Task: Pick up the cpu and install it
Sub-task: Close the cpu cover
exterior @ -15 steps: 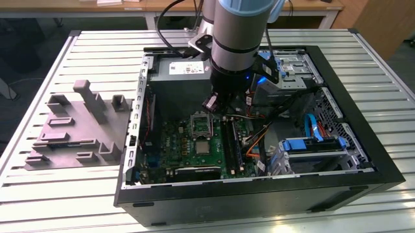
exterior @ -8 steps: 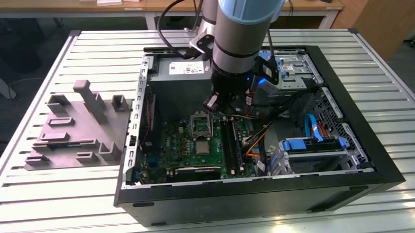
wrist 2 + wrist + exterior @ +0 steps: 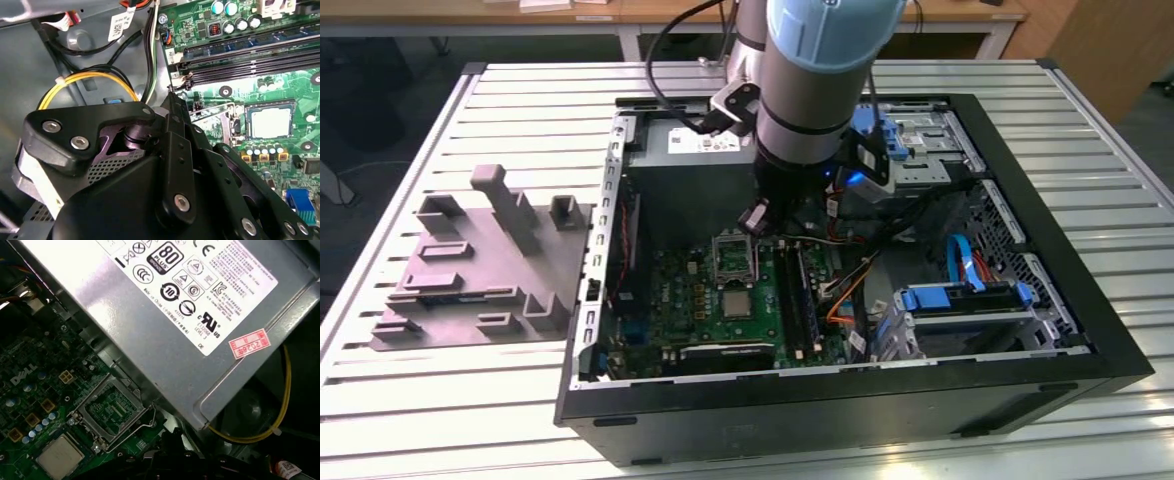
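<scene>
The cpu (image 3: 738,303) is a small silvery-beige square lying flat in its seat on the green motherboard (image 3: 680,320) inside the open computer case. It shows in both wrist views (image 3: 270,121) (image 3: 59,456). Beside it, the metal socket frame (image 3: 734,258) (image 3: 112,410) stands hinged open. My gripper (image 3: 754,222) (image 3: 172,100) hangs over the board beyond that frame, toward the power supply, apart from the cpu. I see nothing held in it.
The grey power supply (image 3: 190,315) sits close beside the gripper, with yellow cables (image 3: 85,82) under it. Memory slots (image 3: 250,65) run along the board. A blue drive cage (image 3: 961,300) fills the case at the exterior view's right. A grey moulded fixture (image 3: 474,270) lies on the slatted table.
</scene>
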You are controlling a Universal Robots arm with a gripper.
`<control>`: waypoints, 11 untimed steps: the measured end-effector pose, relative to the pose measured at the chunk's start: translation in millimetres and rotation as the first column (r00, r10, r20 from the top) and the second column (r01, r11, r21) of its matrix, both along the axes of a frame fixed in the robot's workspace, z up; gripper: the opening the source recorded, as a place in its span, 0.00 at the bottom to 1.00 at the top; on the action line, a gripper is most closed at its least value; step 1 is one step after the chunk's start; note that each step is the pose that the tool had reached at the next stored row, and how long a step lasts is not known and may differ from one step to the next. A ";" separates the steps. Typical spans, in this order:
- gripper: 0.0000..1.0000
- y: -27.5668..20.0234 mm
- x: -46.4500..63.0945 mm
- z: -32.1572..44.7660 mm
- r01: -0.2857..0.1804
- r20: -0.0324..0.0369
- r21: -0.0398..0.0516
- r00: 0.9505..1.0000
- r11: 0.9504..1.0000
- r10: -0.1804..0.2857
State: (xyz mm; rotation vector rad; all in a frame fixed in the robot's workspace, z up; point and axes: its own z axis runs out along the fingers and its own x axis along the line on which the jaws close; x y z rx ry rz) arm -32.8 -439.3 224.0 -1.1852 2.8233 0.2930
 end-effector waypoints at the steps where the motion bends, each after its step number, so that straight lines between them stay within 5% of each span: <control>1: 0.11 0.0 -0.3 -1.6 0.000 0.000 0.002 1.000 1.000 0.000; 11: 0.11 1.1 -3.5 -13.1 -0.011 0.002 0.006 1.000 1.000 0.011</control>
